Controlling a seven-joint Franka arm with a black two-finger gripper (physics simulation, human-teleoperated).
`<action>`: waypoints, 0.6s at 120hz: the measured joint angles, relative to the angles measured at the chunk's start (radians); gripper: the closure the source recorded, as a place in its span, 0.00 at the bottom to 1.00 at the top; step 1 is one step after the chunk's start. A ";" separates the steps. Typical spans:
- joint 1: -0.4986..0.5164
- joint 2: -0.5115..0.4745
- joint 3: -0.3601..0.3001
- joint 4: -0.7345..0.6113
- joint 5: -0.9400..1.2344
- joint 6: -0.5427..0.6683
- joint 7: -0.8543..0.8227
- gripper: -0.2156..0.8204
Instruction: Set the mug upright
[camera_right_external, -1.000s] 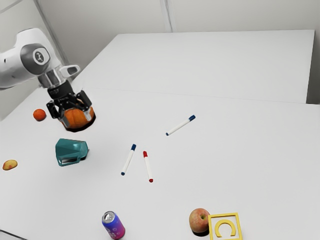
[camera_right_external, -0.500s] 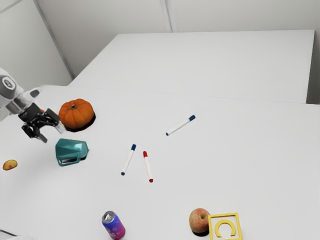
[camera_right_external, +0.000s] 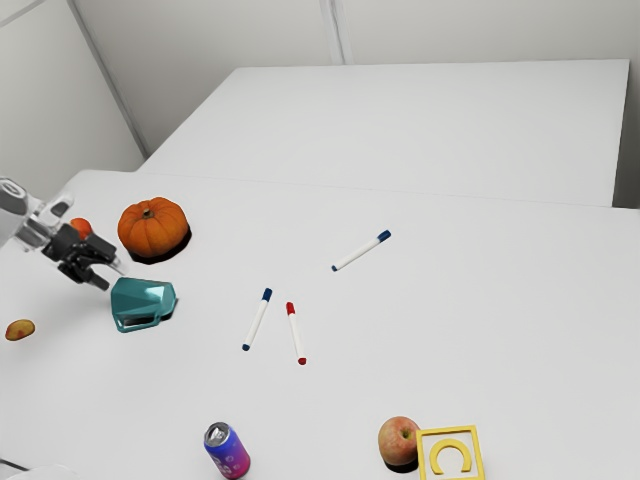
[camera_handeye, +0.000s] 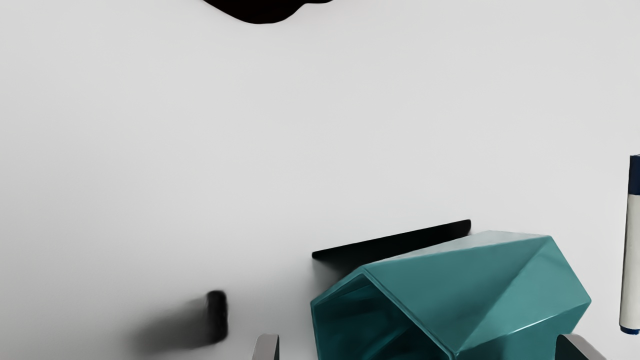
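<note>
Your black two-finger gripper (camera_right_external: 112, 278) has its jaws spread apart, gripping nothing, near the faceted teal mug (camera_right_external: 143, 300) lying on its side on the smooth white counter (camera_right_external: 400, 330).

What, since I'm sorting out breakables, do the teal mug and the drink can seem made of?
The mug looks glossy, ceramic or hard plastic, from its bright edge highlight. The can looks like shiny printed metal, given its silvery top.

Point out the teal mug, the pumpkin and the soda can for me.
Teal mug (camera_handeye: 480, 295): wrist view, on its faceted outer side.
Pumpkin (camera_right_external: 153, 230): exterior view, on its ribbed front.
Soda can (camera_right_external: 230, 456): exterior view, on its side.
</note>
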 joint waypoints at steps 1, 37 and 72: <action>0.000 0.001 0.000 0.000 -0.003 -0.004 0.004 0.21; 0.017 0.008 0.002 -0.015 -0.045 -0.121 0.085 0.39; 0.029 0.036 -0.001 -0.014 -0.095 -0.186 0.131 0.72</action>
